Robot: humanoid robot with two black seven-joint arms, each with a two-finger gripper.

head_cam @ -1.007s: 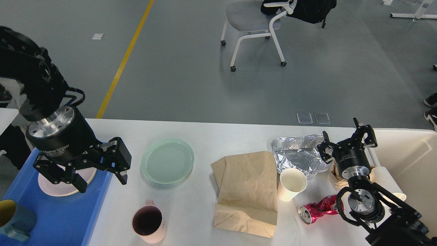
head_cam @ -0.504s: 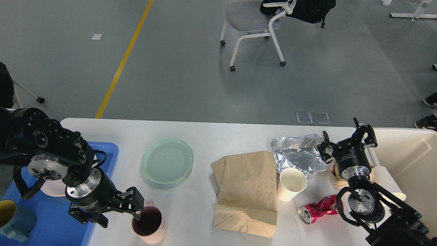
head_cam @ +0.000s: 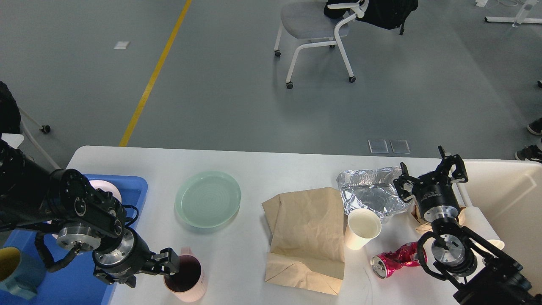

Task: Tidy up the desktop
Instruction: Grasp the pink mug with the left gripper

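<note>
Table (head_cam: 262, 169), white with rounded corners, fills the lower half of the view, its far edge against grey floor (head_cam: 237, 106). Writing on both claw bodies is too small to read. Left claw (head_cam: 163, 267) sits low at the near left, open and still above the pink mug (head_cam: 186, 277), one finger over its mouth and none inside yet. Half a second ago it was a little higher, just reaching over the mug, and a second ago it hung over the blue tray (head_cam: 84, 275). Right claw (head_cam: 432, 173) is spread wide, raised beside crumpled foil (head_cam: 370, 192), and has not moved. On the table from left to right lie a green plate (head_cam: 208, 199), a brown paper bag (head_cam: 307, 237), a paper cup (head_cam: 362, 228) and a crushed red can (head_cam: 394, 258). The tray overhangs the left edge, holding a pale plate (head_cam: 108, 188) and a blue mug (head_cam: 17, 271). A cream bin (head_cam: 508, 199) stands at the right edge. Open table shows between the green plate and the bag, and along the far edge.
</note>
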